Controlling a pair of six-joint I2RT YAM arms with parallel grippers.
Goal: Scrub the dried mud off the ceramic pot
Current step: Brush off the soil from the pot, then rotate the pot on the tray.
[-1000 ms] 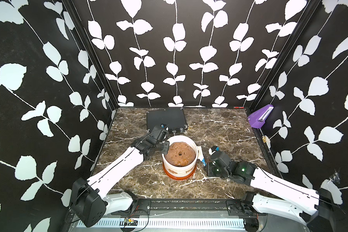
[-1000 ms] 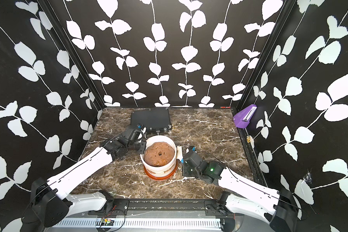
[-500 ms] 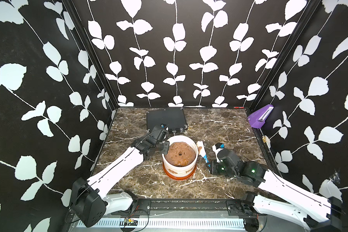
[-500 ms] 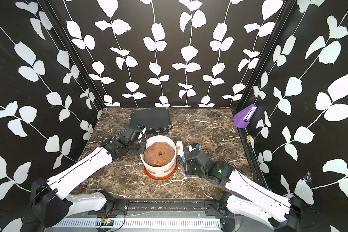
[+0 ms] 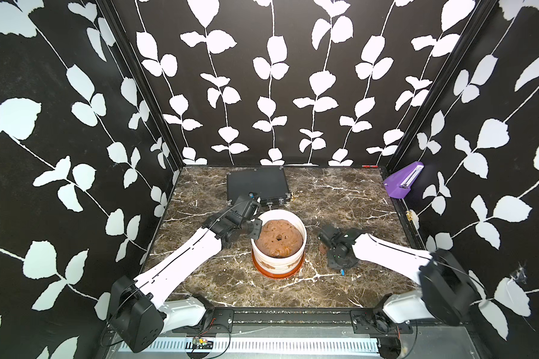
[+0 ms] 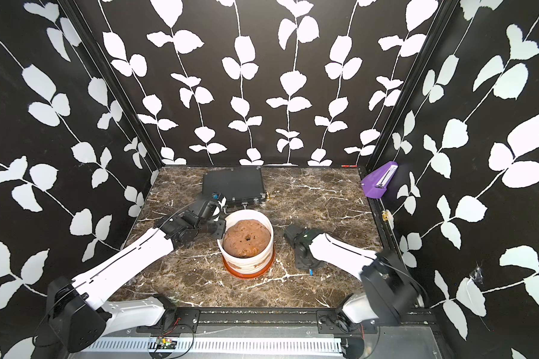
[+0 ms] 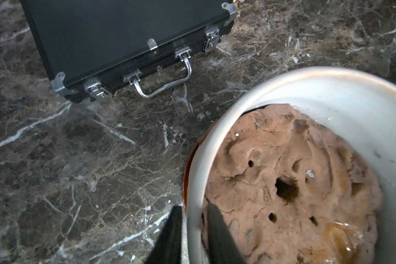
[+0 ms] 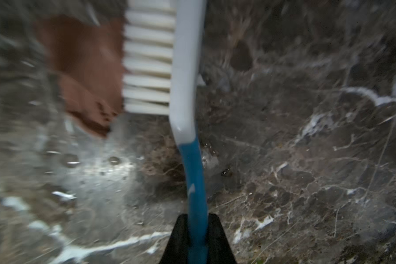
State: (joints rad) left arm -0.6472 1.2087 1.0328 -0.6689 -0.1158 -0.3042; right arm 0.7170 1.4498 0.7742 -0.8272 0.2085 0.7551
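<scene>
Closed black case (image 5: 255, 183) on marble tabletop (image 5: 339, 199); purple piece (image 5: 402, 185), perhaps a holder, on side wall (image 5: 479, 149).

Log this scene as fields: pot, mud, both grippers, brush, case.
pot: upright on orange saucer, holds brown mound
mud: blotches low on front wall
left gripper: astride pot rim, grip unclear
right gripper: shut on brush, right of pot
brush: blue handle, white bristles, not touching pot
case: black, closed, behind pot
</scene>
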